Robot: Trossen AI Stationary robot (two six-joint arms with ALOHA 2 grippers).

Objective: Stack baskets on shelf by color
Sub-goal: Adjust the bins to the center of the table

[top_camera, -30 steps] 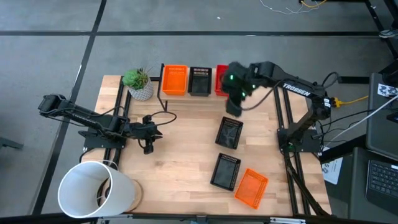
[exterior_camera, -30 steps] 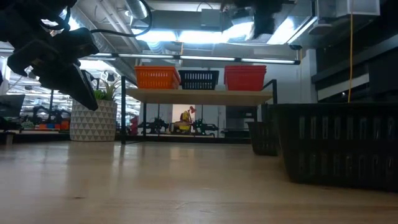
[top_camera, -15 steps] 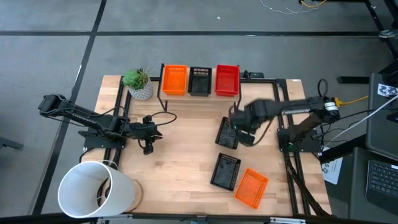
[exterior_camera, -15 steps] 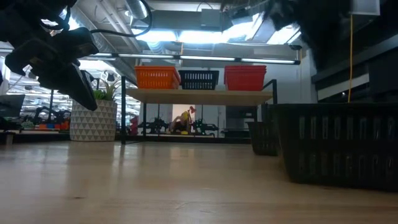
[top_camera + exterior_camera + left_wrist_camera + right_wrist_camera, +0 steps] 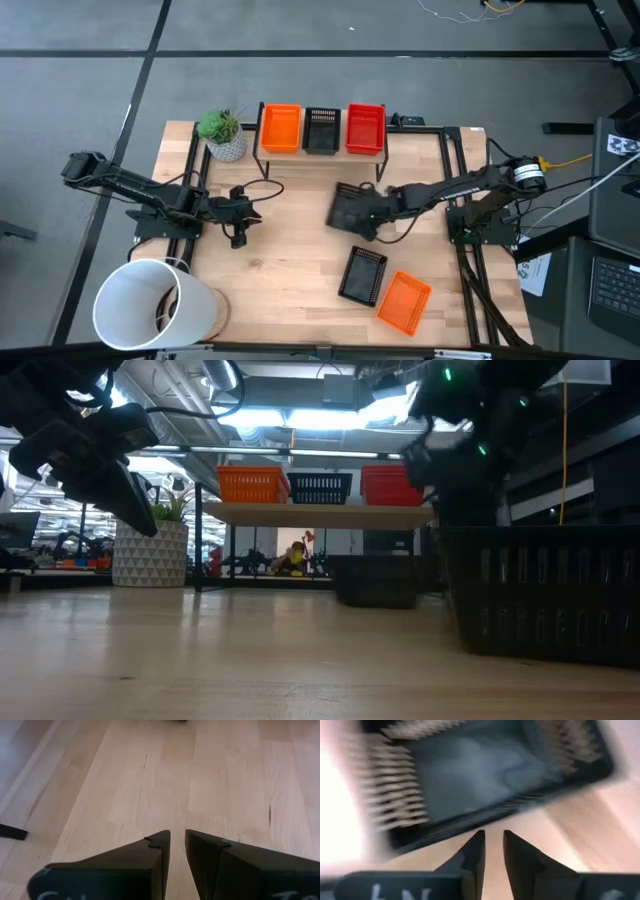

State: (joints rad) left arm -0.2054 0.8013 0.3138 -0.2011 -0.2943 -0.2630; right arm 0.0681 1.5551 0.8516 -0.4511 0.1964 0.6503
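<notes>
Shelf: the low light-wood shelf on thin black legs (image 5: 322, 157) stands at the far edge of the table, and everything below is placed from it.
On the shelf: an orange mesh-sided plastic basket (image 5: 280, 128) at its left end, a black mesh-sided plastic basket (image 5: 321, 130) in the middle, a red mesh-sided plastic basket (image 5: 365, 128) at its right end, side by side.
Loose black basket: a second black mesh basket (image 5: 351, 209) lies on the table in front of the shelf's right half, skewed to the shelf's edge.
Right gripper: the right gripper (image 5: 381, 213) is low at this basket's right side; in the right wrist view its fingers (image 5: 475, 854) stand almost together, a thin gap between them, just short of the basket's near wall (image 5: 485, 817). No grip shows; whether they touch the wall I cannot tell.
Further baskets: a third black mesh basket (image 5: 362, 275) lies farther out from the shelf, and an orange mesh basket (image 5: 404, 301) beside it, near the table's front edge.
Left gripper: the left gripper (image 5: 238, 236) waits well in front of the shelf's left end, fingers (image 5: 159, 851) nearly closed over bare wood, holding nothing.
Other things: a green plant in a white patterned pot (image 5: 224, 135) just left of the shelf; a large white bucket (image 5: 155, 305) at the front left corner, far from it.
In the way: nothing lies between the loose black basket and the shelf.
Writing: none readable.
</notes>
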